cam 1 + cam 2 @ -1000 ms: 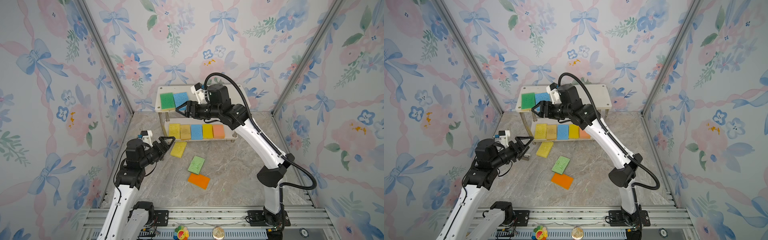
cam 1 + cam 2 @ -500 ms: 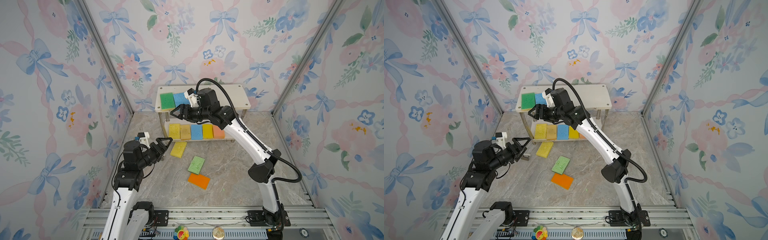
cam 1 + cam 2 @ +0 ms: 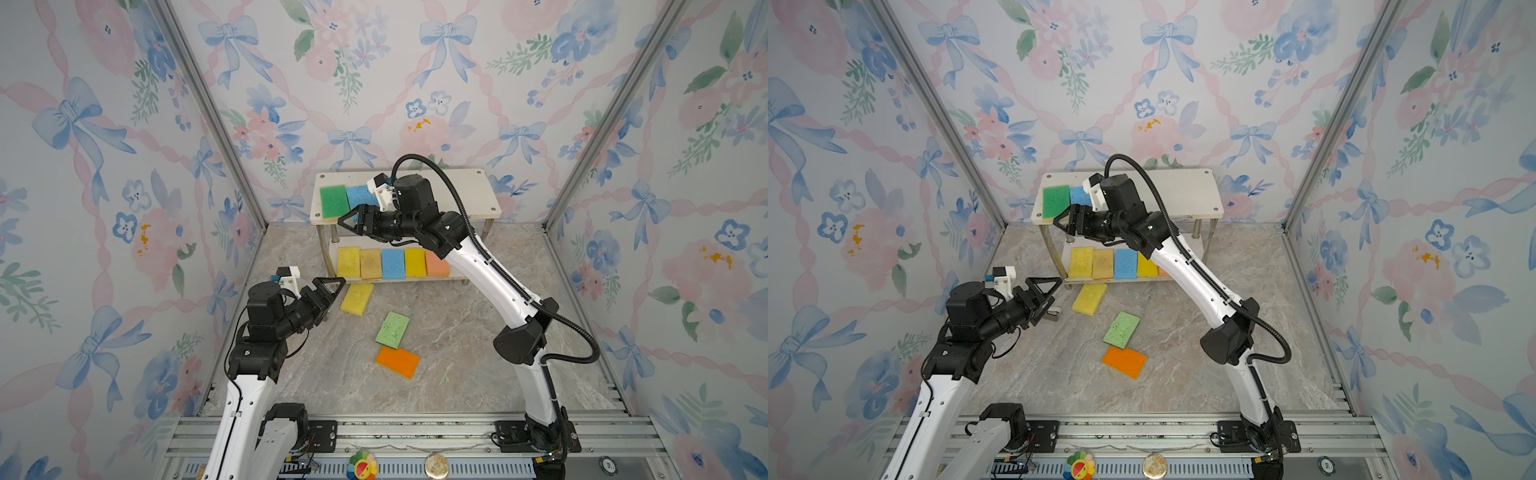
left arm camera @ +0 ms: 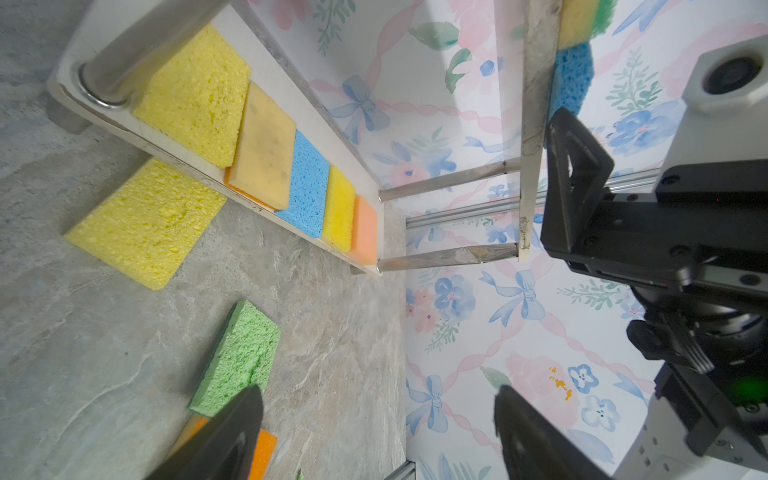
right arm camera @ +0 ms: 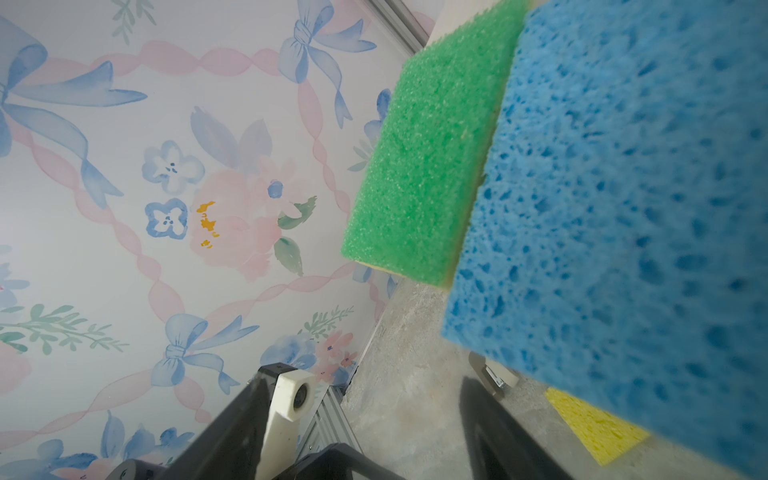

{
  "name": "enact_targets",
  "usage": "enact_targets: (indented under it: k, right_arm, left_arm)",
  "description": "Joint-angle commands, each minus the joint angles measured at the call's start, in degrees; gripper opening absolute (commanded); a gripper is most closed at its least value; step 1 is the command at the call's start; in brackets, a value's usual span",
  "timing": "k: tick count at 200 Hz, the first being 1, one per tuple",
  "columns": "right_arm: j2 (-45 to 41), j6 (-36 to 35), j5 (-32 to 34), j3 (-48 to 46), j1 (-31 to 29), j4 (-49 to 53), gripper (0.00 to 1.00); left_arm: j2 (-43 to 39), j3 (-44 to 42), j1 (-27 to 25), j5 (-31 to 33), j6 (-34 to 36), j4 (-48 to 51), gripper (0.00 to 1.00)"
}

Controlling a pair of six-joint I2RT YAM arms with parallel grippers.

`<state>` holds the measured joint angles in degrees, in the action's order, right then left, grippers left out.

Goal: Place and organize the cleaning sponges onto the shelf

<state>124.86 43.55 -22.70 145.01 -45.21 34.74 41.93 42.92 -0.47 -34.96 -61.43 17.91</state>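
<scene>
The shelf (image 3: 457, 195) stands at the back wall. On its top board lie a dark green sponge (image 3: 333, 201) and a blue sponge (image 3: 360, 197), side by side. The lower board holds a row of yellow (image 3: 348, 262), tan (image 3: 370, 263), blue (image 3: 392, 263), yellow (image 3: 414, 262) and peach (image 3: 436, 264) sponges. On the floor lie a yellow sponge (image 3: 356, 298), a light green sponge (image 3: 392, 330) and an orange sponge (image 3: 397, 361). My right gripper (image 3: 353, 220) (image 5: 365, 380) hangs open and empty just off the top board's front edge, below the blue sponge. My left gripper (image 3: 332, 291) (image 4: 378, 395) is open and empty beside the floor's yellow sponge.
Flowered walls close in the left, back and right sides. The shelf's metal posts (image 3: 328, 257) stand at its corners. A metal rail (image 3: 395, 428) with both arm bases runs along the front edge. The right arm (image 3: 490, 270) spans over the shelf's right half.
My right gripper has slid left along the top board's front edge and dipped a little, still open. The left arm has barely shifted.
</scene>
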Motion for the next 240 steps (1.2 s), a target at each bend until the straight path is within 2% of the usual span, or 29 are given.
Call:
enact_targets:
  k: [1, 140, 240]
  right_arm:
    - [1.8, 1.1, 0.1, 2.7, 0.0, -2.0, 0.75]
    - [7.3, 4.7, -2.0, 6.3, 1.4, -6.8, 0.74]
    - [6.7, 4.8, -5.0, 5.5, 1.2, -7.8, 0.74]
  left_arm:
    - [-0.1, -0.8, 0.5, -1.2, 1.9, 0.3, 0.89]
    - [0.2, -1.3, 1.3, -1.3, 2.2, 0.3, 0.89]
    - [0.4, -1.1, 1.5, -1.1, 2.5, 0.2, 0.89]
